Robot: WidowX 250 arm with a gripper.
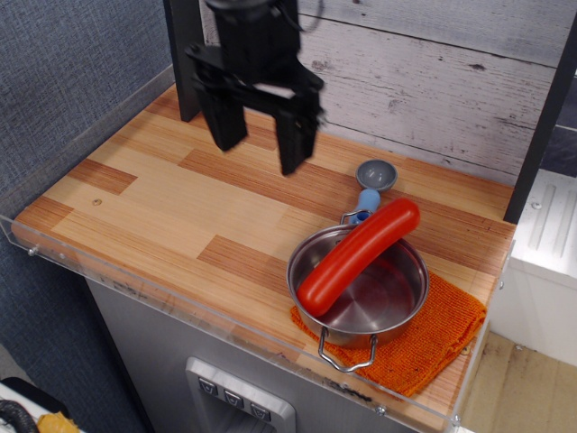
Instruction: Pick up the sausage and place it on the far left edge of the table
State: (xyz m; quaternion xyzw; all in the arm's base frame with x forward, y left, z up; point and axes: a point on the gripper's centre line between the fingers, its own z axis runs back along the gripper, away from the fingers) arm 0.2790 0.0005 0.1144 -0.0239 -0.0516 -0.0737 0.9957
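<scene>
The red-orange sausage (359, 255) lies slanted across the rim of a steel pan (397, 311) at the right front of the wood-plank table (153, 207). My black gripper (261, 152) hangs open and empty above the middle back of the table, up and to the left of the sausage, well apart from it. Its two fingers (295, 140) point down with a wide gap between them.
The pan stands on an orange knitted cloth (442, 338). A blue-grey spoon (372, 180) lies behind the pan. A clear acrylic rim (108, 271) runs along the table's front and left edges. A grey plank wall (424, 81) stands at the back.
</scene>
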